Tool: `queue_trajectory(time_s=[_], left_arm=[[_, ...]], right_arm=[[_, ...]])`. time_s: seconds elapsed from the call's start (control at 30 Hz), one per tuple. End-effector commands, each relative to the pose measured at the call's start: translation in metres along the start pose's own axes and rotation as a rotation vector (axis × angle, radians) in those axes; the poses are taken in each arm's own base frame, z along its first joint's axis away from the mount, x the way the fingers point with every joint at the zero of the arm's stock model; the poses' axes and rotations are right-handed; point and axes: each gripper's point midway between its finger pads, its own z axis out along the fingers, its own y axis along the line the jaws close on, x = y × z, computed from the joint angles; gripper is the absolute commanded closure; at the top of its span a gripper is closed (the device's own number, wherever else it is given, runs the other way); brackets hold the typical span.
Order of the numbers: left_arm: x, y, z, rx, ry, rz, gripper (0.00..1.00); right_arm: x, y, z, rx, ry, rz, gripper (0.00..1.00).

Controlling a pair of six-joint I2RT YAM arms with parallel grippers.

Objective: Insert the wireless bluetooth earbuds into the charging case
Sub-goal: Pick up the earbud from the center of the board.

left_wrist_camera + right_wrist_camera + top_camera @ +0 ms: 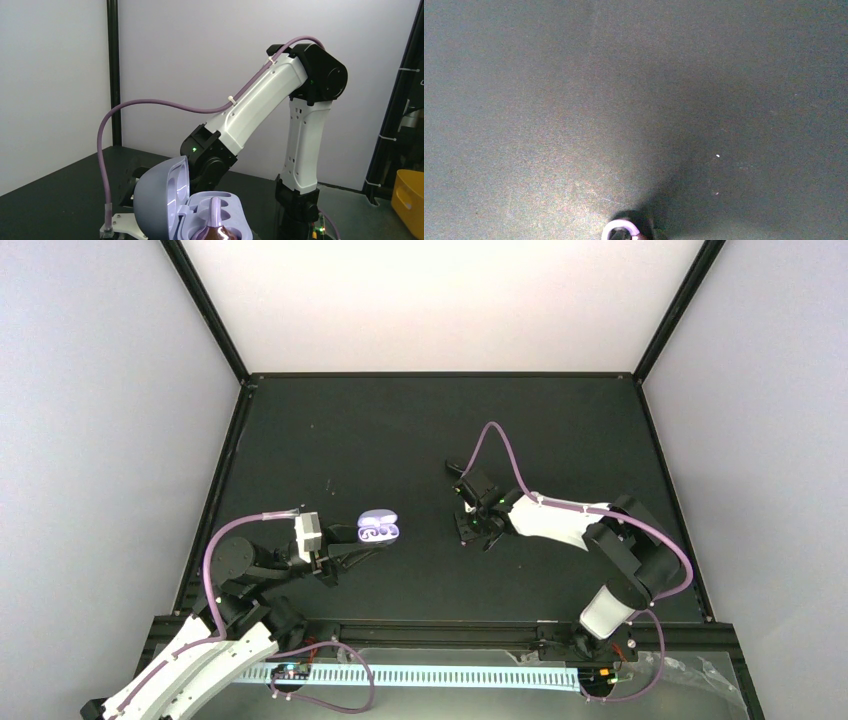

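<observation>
Three pale walls (pixel 100 390), black tabletop (pixel 400 440); left tool (pixel 358 538) tight on open charging case (pixel 377 528), right tool (pixel 470 532) of unclear gap.

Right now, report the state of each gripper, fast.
Left gripper: closed, holding the open case.
Right gripper: cannot tell; its fingers do not show clearly in any view.

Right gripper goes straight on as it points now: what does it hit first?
Probably the black table mat: the right gripper points down at it, only a lilac earbud by its tips. Depth unclear.
</observation>
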Motion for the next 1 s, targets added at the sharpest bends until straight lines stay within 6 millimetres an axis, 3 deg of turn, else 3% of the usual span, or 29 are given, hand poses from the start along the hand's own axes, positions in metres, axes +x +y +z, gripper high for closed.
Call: queue_trajectory(time_s=[0.0, 0.33, 0.5, 0.6, 0.73, 0.97], left_arm=[[-0.007, -0.004, 0.001, 0.019, -0.022, -0.003, 0.99], [-0.006, -0.003, 0.001, 0.017, -0.022, -0.008, 0.98], [-0.007, -0.004, 0.001, 0.023, -0.023, -0.011, 0.98], [-0.009, -0.003, 0.002, 0.021, -0.034, -0.011, 0.98], [-0.017, -0.002, 0.006, 0.026, -0.067, -0.011, 0.99], [-0.037, 0.001, 0.021, 0.052, -0.148, -0.001, 0.98]], right_arm=[[0.006, -0.005, 0.003, 0.01, 0.015, -0.006, 0.88], [-0.002, -0.007, -0.006, 0.016, -0.041, 0.021, 0.92], [-0.022, -0.009, -0.036, 0.016, -0.176, 0.066, 0.93], [-0.04, -0.011, -0.07, 0.013, -0.297, 0.097, 0.93], [-0.064, -0.011, -0.132, -0.014, -0.479, 0.138, 0.93], [-0.103, 0.007, -0.273, -0.111, -0.827, 0.143, 0.92]])
